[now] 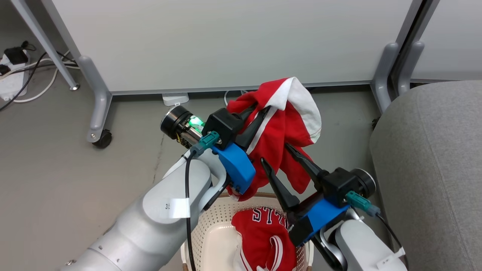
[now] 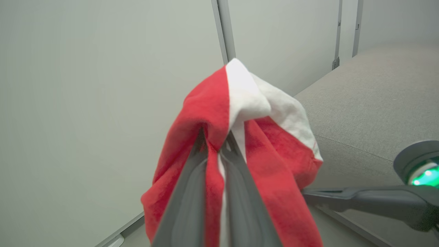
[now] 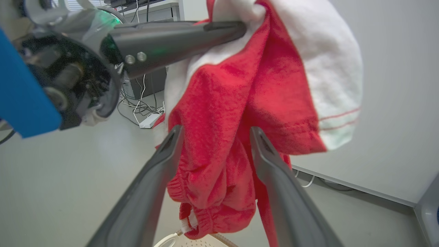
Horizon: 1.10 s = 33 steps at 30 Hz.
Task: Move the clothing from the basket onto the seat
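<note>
Head view has the left gripper [image 1: 261,109] raised above the basket [image 1: 209,222], its two fingers pinched together on a red garment [image 1: 290,124]. The garment hangs in the air, its lowest folds just above the basket's brown rim. The right gripper [image 1: 275,152] sits lower and to the right, fingers spread to either side of the dangling cloth; whether they touch it I cannot tell.

Bare grey floor [image 1: 56,169] lies open to the left of the arms. A pale partition [image 1: 226,41] on wheeled legs closes off the far side, and cables [image 1: 22,75] trail at its far left foot. The seat [image 1: 433,169] stands close on the right, its rounded edge near the right wrist.

The held garment is red with a broad white panel on top, crossed near its hem by thin red lines; the right wrist view shows a gathered band at its bottom. A second garment [image 1: 263,229], red with white block letters and stripes, lies crumpled in the basket.
</note>
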### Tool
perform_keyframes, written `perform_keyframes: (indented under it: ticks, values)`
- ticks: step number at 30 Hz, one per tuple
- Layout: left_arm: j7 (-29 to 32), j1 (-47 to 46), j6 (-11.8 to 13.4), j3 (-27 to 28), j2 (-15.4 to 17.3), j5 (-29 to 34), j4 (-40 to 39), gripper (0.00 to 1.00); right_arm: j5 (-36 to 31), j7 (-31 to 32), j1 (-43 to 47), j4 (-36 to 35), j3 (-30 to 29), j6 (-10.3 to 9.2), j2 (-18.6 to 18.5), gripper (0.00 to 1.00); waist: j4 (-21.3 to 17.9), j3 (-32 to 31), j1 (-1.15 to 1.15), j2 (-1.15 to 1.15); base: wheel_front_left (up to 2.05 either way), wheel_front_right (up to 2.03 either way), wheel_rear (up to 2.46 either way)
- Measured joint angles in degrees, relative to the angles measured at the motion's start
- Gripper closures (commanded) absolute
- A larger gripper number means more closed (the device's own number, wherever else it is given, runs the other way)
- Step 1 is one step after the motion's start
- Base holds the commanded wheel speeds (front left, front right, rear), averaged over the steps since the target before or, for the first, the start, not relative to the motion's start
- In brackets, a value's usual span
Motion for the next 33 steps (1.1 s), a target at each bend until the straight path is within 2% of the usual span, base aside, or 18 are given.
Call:
perform_keyframes:
  ticks: [14,15,16,33]
  values:
    - [0.0,-1.8,-0.3,-0.8,-1.6,0.0,-0.5,1.00,4.1,0.0,-7.9,7.4,3.6,0.00,0.0,0.00,2.0,2.1,0.00,0.00,0.00,0.00,0.00]
    - [0.0,-1.9,-0.3,-0.8,-1.7,0.0,-0.5,1.00,4.5,0.0,-8.1,7.5,3.9,0.00,0.0,0.59,2.1,2.2,0.00,0.00,0.00,0.00,0.00]
    - [0.0,-1.9,-0.4,-0.9,-1.7,0.0,-0.5,1.00,4.8,0.0,-8.2,7.5,4.2,0.00,0.0,1.00,2.1,2.2,0.00,0.00,0.00,0.00,0.00]
    - [0.0,-1.9,-0.5,-0.6,-1.9,0.2,-0.3,1.00,5.2,0.0,-9.0,7.2,5.5,0.00,0.0,1.00,1.9,1.9,0.00,0.00,0.00,0.00,0.00]
